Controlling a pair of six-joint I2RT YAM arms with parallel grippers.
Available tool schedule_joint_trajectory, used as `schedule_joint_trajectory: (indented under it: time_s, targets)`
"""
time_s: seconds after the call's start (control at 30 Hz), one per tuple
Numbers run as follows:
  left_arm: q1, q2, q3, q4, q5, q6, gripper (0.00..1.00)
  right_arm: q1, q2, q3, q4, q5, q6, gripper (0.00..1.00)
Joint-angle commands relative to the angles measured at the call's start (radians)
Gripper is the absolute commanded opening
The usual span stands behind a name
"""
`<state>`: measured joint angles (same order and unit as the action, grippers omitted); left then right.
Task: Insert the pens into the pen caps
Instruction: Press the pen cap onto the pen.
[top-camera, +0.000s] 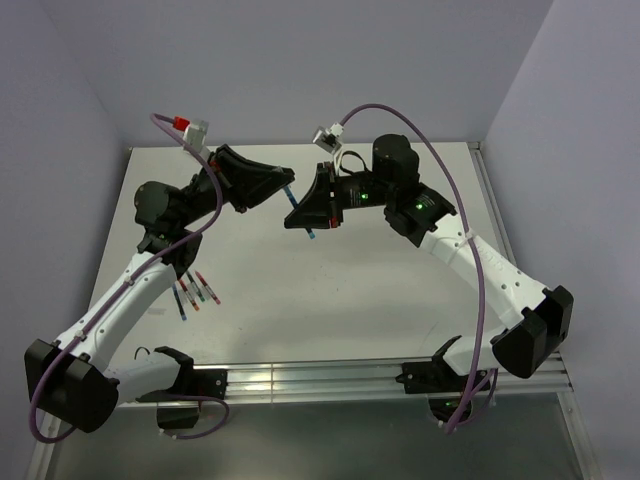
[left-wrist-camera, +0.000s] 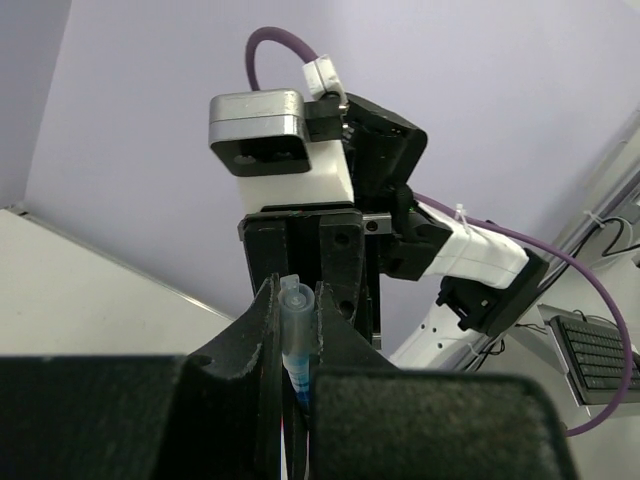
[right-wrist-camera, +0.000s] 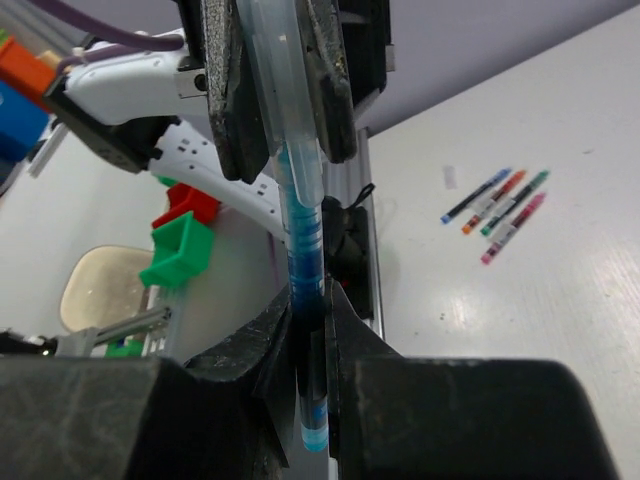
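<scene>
Lavender walls (top-camera: 300, 60) close in the white table (top-camera: 380, 290) on its far, left and right sides. Above the far middle, the left gripper (top-camera: 284, 183) is clamped on a pale pen cap (right-wrist-camera: 298, 160) and the right gripper (right-wrist-camera: 310, 310) on the blue pen (right-wrist-camera: 305, 250); the two seem to meet end to end. Both look like light, stiff, slick plastic, best pinched mid-body and pushed straight along the axis. The loose pens (top-camera: 196, 292) lie near-left, and the centre and right of the table offer moving room.

High rear overview; close opposed wrist views, both on one pen (right-wrist-camera: 300, 230).
</scene>
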<state>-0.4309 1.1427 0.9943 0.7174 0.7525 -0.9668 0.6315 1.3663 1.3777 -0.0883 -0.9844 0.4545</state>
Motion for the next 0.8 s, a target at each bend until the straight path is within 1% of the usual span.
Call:
schedule_joint_trajectory:
  time_s: [0.0,0.07,0.17,0.2,0.27,0.3,0.33,0.37,0.4,0.5,0.53,0.6,0.63,0.73,0.77]
  targets:
    - [-0.032,0.002,-0.03,0.015,0.255,-0.03,0.0,-0.055,0.005,0.041,0.248,0.023,0.084,0.0]
    - [-0.048,-0.003,-0.025,-0.012,0.261,-0.001,0.0,-0.056,0.013,0.053,0.242,0.021,0.082,0.0]
    - [-0.072,-0.008,-0.003,-0.139,0.228,0.08,0.0,-0.056,0.017,0.087,0.164,0.084,0.041,0.0]
    - [-0.08,-0.011,0.007,-0.18,0.199,0.127,0.0,-0.056,0.016,0.098,0.11,0.139,0.014,0.0]
    - [-0.1,-0.018,0.012,-0.275,0.167,0.161,0.0,-0.055,0.005,0.112,0.093,0.183,-0.003,0.0]
    - [-0.111,-0.023,0.017,-0.309,0.144,0.199,0.01,-0.056,-0.001,0.119,0.035,0.246,-0.028,0.0]
    - [-0.117,-0.03,0.017,-0.37,0.104,0.215,0.0,-0.053,-0.006,0.126,0.024,0.271,-0.037,0.0]
    - [-0.121,-0.035,0.017,-0.393,0.079,0.226,0.0,-0.053,-0.018,0.127,0.015,0.3,-0.042,0.0]
    - [-0.13,-0.038,0.02,-0.418,0.038,0.247,0.0,-0.053,-0.024,0.136,-0.016,0.361,-0.059,0.0]
    - [-0.153,-0.04,0.023,-0.501,-0.021,0.275,0.0,-0.039,-0.039,0.155,-0.076,0.467,-0.098,0.0]
    - [-0.161,-0.04,0.024,-0.519,-0.044,0.28,0.0,-0.033,-0.042,0.162,-0.085,0.542,-0.103,0.0]
    - [-0.18,-0.04,0.027,-0.565,-0.105,0.283,0.0,-0.013,-0.049,0.173,-0.114,0.613,-0.126,0.0]
    - [-0.184,-0.04,0.026,-0.572,-0.122,0.28,0.0,-0.006,-0.05,0.187,-0.126,0.697,-0.137,0.0]
    - [-0.204,-0.037,0.033,-0.608,-0.191,0.264,0.0,0.048,-0.046,0.213,-0.166,0.824,-0.186,0.0]
    - [-0.209,-0.035,0.035,-0.616,-0.234,0.258,0.0,0.062,-0.042,0.216,-0.169,0.887,-0.201,0.0]
